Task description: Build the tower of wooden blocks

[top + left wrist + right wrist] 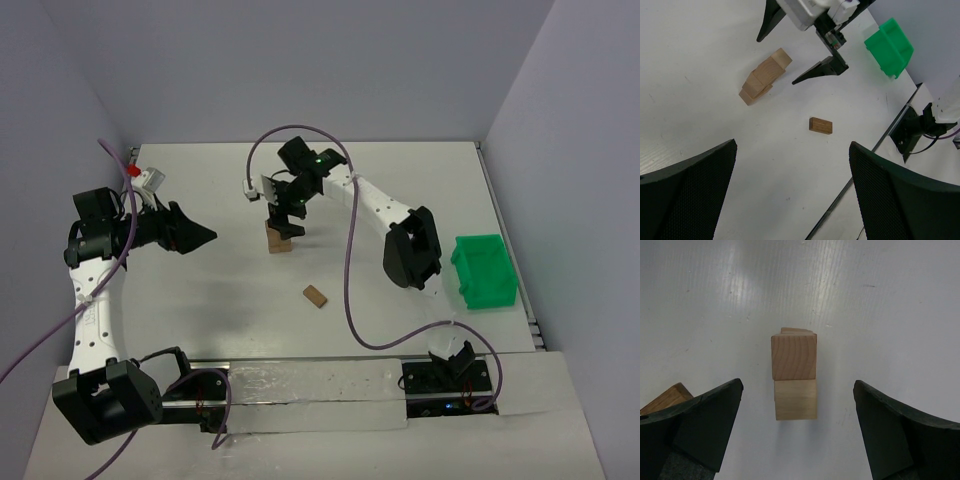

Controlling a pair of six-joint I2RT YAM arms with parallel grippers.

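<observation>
The wood block tower (279,240) stands at the middle back of the table, a short stack of light-brown blocks. In the right wrist view its top cube (794,356) sits over a paler block (795,400). My right gripper (286,218) hangs open just above the tower, one finger to each side, touching nothing. One loose flat block (315,296) lies nearer the front; it also shows in the left wrist view (820,125). My left gripper (205,237) is open and empty, left of the tower and apart from it.
A green plastic bin (484,270) stands at the right, beside the right arm's elbow. A small white and red camera sits on my left gripper at the back left. Purple cables loop over both arms. A metal rail (300,385) runs along the front edge.
</observation>
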